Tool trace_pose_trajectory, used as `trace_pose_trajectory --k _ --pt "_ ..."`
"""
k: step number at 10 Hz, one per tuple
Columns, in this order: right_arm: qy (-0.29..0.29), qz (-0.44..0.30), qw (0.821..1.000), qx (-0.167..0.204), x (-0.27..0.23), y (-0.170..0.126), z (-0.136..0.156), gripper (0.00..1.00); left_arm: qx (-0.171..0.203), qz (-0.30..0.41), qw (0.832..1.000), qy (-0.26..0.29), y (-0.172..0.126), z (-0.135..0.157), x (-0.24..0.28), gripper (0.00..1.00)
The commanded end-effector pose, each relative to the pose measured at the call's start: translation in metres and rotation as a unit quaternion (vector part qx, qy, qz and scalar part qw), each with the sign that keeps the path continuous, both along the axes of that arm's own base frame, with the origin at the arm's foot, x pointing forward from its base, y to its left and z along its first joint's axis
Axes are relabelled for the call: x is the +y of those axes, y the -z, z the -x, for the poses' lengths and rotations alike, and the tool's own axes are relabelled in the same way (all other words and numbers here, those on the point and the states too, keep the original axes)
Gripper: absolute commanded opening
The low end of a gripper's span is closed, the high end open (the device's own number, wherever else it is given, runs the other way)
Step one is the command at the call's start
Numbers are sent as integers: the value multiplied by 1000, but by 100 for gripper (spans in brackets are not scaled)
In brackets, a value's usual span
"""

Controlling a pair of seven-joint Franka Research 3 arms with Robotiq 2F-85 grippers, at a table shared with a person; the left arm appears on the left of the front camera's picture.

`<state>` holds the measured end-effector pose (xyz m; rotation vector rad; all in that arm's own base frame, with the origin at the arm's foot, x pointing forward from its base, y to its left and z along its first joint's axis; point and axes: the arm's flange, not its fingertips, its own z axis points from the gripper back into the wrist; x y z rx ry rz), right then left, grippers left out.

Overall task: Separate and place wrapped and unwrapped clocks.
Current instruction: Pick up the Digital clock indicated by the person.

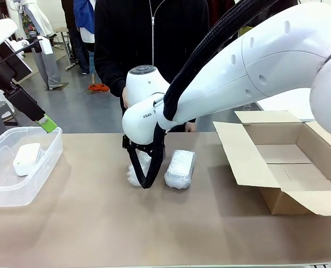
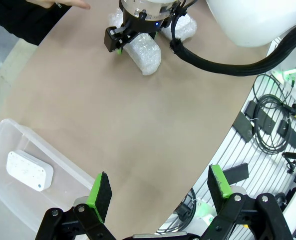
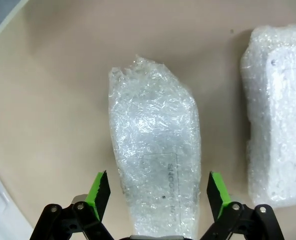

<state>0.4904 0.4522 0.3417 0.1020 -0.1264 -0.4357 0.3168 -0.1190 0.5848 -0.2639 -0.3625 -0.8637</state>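
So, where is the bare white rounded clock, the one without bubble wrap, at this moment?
In the front view, the bare white rounded clock lies inside the clear plastic tub at the left end of the brown table, on the robot's left side.

**White, Black and a Touch of Green**

Showing glossy white rounded casings on the right arm (image 1: 277,61), carrying a black ribbed hose (image 1: 210,50) and dark lettering (image 1: 148,116). Ending in the black right tool (image 3: 158,185) and left tool (image 2: 160,182), both bearing green pads (image 3: 99,192). Wearing, on the person, a black zipped jacket (image 1: 148,39).
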Motion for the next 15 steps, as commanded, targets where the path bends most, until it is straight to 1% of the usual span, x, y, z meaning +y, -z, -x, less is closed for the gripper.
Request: trace_pose_trajectory --k 1,2,3,4,5,6,7,8,9,10,11,12,13,15 --pt "7 2 1000 16 0 -7 -2 84 -4 2 1000 -2 0 0 0 100" --pt "6 7 1000 21 0 -7 -2 83 -4 2 1000 -2 0 0 0 100" --pt "4 9 1000 23 0 -7 -2 67 -4 2 1000 -2 0 0 0 100" --pt "4 14 1000 26 0 -8 -2 78 -4 2 1000 -2 0 0 0 100" --pt "2 19 999 28 -1 -9 -2 49 -4 2 1000 -2 0 0 0 100" --pt "0 22 999 30 0 -9 -2 61 -4 2 1000 -2 0 0 0 100" --pt "-2 24 999 31 -1 -9 -2 31 -4 2 1000 -2 0 0 0 100" --pt "-3 28 999 31 0 -10 -2 43 -4 2 1000 -2 0 0 0 100" --pt "-4 27 999 29 0 -10 -2 14 -4 2 1000 -2 0 0 0 100" --pt "-4 27 999 28 0 -10 -3 25 -4 2 1000 -2 0 0 0 100" --pt "-14 19 1000 15 -1 -15 0 0 -4 2 1000 -2 0 0 0 100" --pt "-18 24 1000 1 -4 -29 4 0 -4 2 1000 -2 0 0 0 100" --pt "-27 20 999 -15 -8 -53 14 0 -4 2 1000 -2 0 0 0 100" --pt "-54 3 998 -33 -17 -110 45 0 -4 2 1000 -2 0 0 0 100"
